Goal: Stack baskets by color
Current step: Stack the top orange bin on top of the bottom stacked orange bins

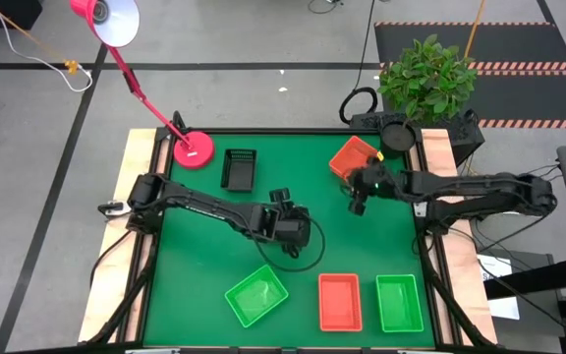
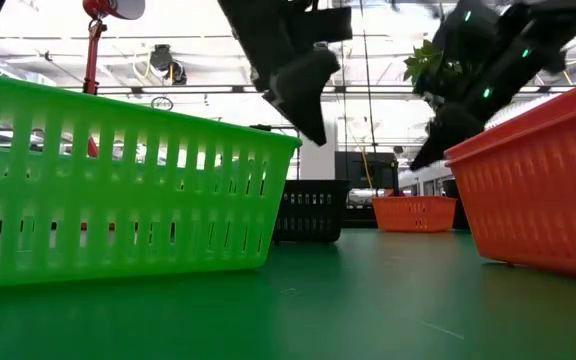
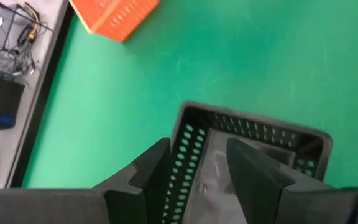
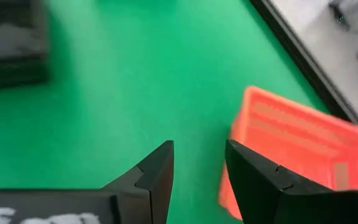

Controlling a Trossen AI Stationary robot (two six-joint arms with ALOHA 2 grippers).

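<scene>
A black basket stands on the green table near its middle, and the low view shows this black basket too. My left gripper hangs open just above it. One finger is outside the basket's side wall and the other is over its inside. A second black basket sits far left and an orange basket far right. Along the near edge lie a green basket, a red-orange basket and another green basket. My right gripper hangs open beside the orange basket.
A pink lamp base stands at the table's far left corner, its arm reaching up and away. A potted plant sits beyond the far right corner. Bare green table lies between the grippers and the near row of baskets.
</scene>
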